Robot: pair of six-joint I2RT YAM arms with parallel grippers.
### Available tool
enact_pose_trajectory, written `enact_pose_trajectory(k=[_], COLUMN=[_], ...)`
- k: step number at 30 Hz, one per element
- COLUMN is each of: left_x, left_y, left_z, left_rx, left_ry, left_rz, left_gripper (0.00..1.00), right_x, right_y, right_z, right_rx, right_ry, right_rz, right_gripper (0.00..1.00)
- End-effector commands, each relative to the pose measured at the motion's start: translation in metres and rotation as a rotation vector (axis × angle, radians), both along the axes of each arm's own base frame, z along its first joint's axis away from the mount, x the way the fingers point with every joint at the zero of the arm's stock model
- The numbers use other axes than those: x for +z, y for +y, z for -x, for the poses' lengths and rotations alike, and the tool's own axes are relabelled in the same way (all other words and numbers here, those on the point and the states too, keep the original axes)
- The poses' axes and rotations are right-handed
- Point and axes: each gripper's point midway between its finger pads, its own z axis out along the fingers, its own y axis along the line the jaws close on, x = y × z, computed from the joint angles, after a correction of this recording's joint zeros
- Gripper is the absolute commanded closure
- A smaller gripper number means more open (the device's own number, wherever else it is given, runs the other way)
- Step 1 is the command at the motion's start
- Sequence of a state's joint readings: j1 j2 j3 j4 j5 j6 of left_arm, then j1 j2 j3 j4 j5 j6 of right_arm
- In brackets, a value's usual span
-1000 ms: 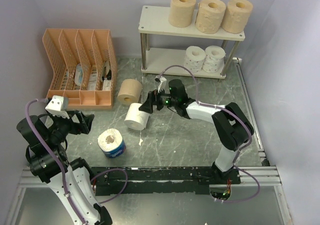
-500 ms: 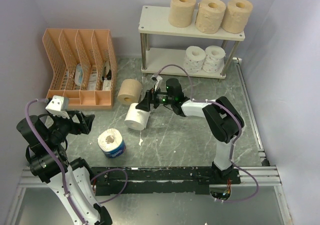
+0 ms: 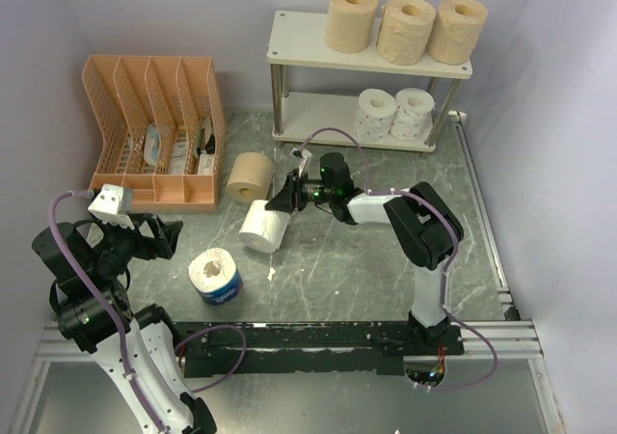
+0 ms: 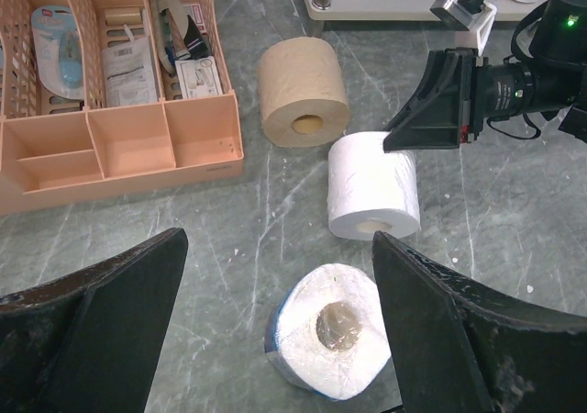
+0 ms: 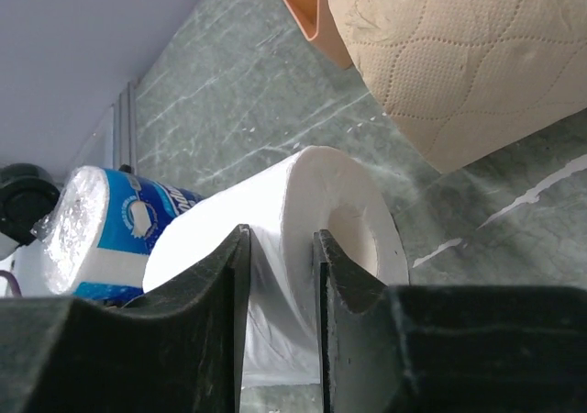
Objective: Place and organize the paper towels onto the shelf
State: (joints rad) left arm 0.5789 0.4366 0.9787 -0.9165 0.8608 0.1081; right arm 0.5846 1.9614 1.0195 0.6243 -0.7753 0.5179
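Observation:
A white roll [image 3: 262, 227] lies on its side on the green table, and my right gripper [image 3: 281, 202] is shut on its wall at the far end. The right wrist view shows the two fingers [image 5: 280, 234] squeezing the paper of that white roll [image 5: 312, 188] beside its core. A tan roll [image 3: 251, 176] lies just behind it. A blue-wrapped roll [image 3: 214, 276] stands to the front left, below my open left gripper [image 4: 280, 243]. The shelf [image 3: 299, 39] holds three tan rolls [image 3: 406, 29] on top and two white rolls [image 3: 393, 114] on its lower board.
An orange mesh organizer [image 3: 154, 130] with small items stands at the back left, close to the tan roll. The walls close in on both sides. A metal rail [image 3: 482, 212] runs along the table's right edge.
My right gripper slid a little to the left onto the white roll and its jaws closed on the roll's wall. The left arm has not moved.

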Motion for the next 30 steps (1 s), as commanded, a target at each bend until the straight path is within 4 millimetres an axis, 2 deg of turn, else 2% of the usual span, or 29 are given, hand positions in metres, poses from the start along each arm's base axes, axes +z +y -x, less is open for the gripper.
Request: enact_pose_trajectory(k=[1,2,4,7,10,13,15,20,23,30], left_x=[0.003,0.004,0.004,0.004,0.004,0.004,0.005,0.005,0.006,0.008], left_y=[-0.003,-0.003,-0.003,-0.003,-0.003,-0.004,-0.004,-0.005,-0.005,-0.007], left_z=[-0.001,-0.001,-0.001,-0.001,-0.001,-0.001,0.000,0.001,0.002,0.006], left_rx=[-0.033,-0.033,-0.033,-0.032,-0.032,-0.032,-0.034,-0.034,-0.033,-0.032], left_ry=[-0.020,-0.020,-0.021,-0.021,-0.023,-0.024,-0.028,-0.034,-0.039,-0.057], left_rz=[-0.012,-0.011,-0.013,-0.013,-0.014,-0.014,-0.017,-0.021,-0.026,-0.038], left_gripper=[0.06,0.06,0.06,0.06,0.07,0.07,0.06,0.07,0.06,0.06], right_x=[-0.009,-0.011,-0.013,0.000,0.037,0.069,0.084,0.134,0.154,0.183], right_y=[0.003,0.003,0.001,-0.003,-0.008,-0.017,-0.026,-0.050,-0.066,-0.110], right_z=[0.016,0.018,0.019,0.020,0.011,-0.006,-0.007,-0.020,-0.030,-0.079], right_rx=[0.081,0.087,0.084,0.064,0.006,-0.099,-0.126,-0.193,-0.270,-0.540], right_ry=[0.078,0.091,0.101,0.070,-0.034,-0.260,-0.375,-0.582,-0.665,-0.836], right_rz=[-0.001,0.004,0.016,0.021,0.064,0.257,0.391,0.492,0.533,0.759], right_gripper=[0.77,0.82,1.00,1.00,1.00,1.00,1.00,1.00,1.00,1.00])
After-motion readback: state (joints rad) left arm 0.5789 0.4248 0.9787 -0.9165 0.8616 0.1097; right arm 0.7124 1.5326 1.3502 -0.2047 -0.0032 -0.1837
